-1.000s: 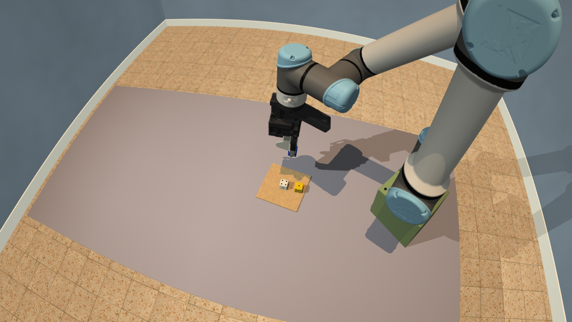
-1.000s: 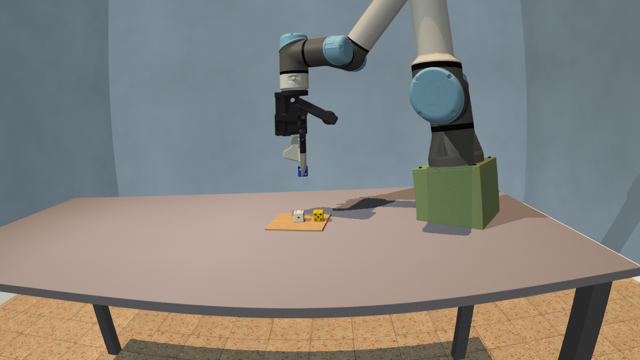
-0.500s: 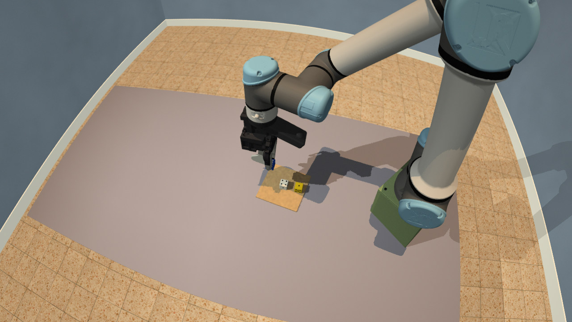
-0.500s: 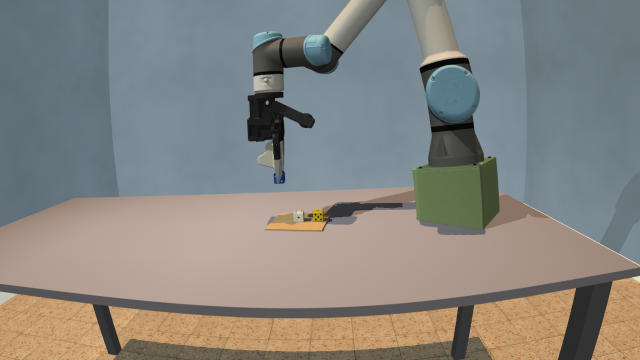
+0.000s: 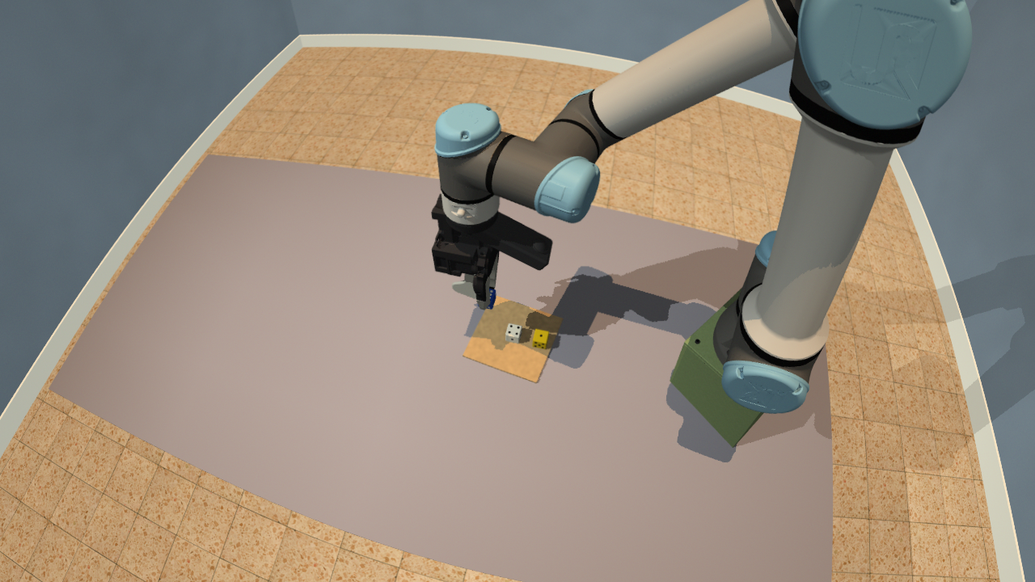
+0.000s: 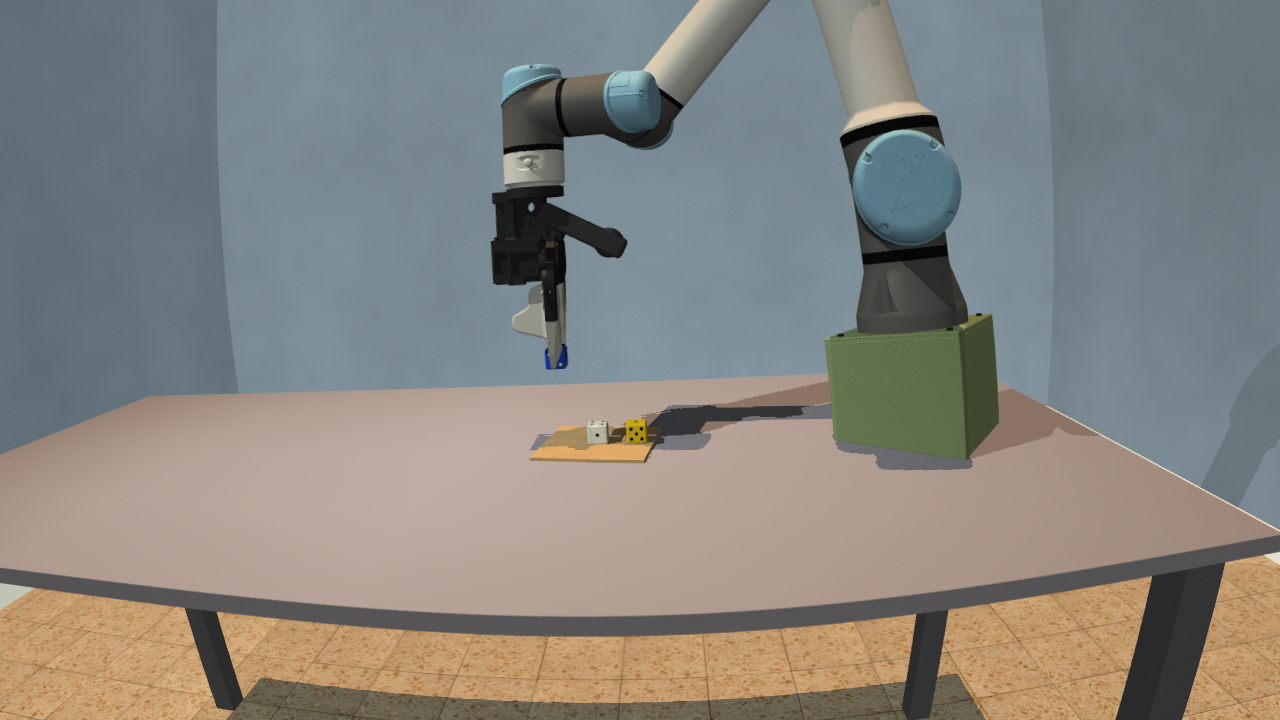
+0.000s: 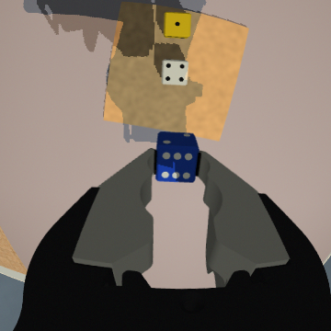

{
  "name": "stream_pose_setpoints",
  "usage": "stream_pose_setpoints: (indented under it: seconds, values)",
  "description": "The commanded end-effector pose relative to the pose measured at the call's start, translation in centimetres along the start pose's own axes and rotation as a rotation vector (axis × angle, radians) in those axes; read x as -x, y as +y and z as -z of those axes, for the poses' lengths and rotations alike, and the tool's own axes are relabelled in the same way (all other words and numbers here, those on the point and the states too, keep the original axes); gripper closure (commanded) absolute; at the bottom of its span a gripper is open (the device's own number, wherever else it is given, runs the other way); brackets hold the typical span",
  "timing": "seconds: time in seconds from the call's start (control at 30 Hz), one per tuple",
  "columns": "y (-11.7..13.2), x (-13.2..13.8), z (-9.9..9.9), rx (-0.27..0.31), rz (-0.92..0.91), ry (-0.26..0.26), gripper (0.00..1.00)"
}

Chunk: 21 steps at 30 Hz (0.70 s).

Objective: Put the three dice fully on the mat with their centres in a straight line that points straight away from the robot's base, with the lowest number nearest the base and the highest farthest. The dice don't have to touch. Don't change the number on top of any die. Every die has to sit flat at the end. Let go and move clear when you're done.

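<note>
your arm (image 5: 694, 79) has cream tube links, dark grey joint housings and light blue round caps with small screws; its black gripper (image 7: 176, 171) carries grey fingers.

Matt, cork-like mat (image 5: 506, 358)

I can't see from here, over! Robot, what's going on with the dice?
Gripper shut on blue die, high above table. White die and yellow die flat on mat. Nothing blocking the drop.
</note>
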<state>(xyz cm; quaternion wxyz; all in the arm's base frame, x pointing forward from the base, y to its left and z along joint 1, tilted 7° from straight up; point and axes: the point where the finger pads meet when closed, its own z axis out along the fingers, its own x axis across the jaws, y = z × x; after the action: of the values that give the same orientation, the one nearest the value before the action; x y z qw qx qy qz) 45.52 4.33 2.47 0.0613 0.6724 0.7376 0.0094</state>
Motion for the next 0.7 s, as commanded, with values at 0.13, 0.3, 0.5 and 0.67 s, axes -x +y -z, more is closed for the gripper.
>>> stream_pose_setpoints:
  seconds: [0.13,0.3,0.5,0.67]
  values:
    - [0.1,0.0,-2.0,0.001,0.000,0.000,0.94]
    - [0.1,0.0,-3.4,0.001,0.000,0.000,0.94]
    - [0.2,0.1,-6.3,0.001,0.000,0.000,0.94]
    - [0.2,0.1,-8.2,0.001,0.000,0.000,0.94]
